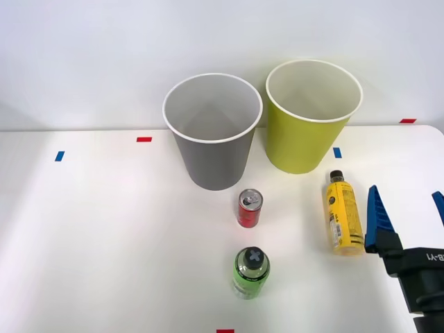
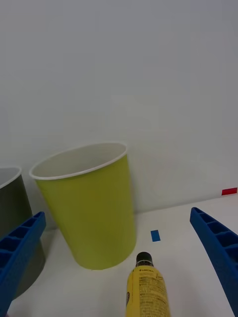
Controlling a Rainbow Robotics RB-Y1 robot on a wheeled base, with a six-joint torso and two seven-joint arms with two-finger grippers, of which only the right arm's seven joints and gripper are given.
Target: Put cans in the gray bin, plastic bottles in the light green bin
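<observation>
Near the tabletop's right edge the yellow bottle (image 1: 343, 217) lies flat, cap toward the light green bin (image 1: 305, 139). The right claw (image 1: 407, 211) is spread wide, empty. Light, slick, roll-prone plastic is judged; mid-body grasping is advised.

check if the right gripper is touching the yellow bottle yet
Apart. In the right wrist view the yellow bottle lies between the open blue fingers with white table showing on both sides. The right gripper sits beside it in the front view.
</observation>
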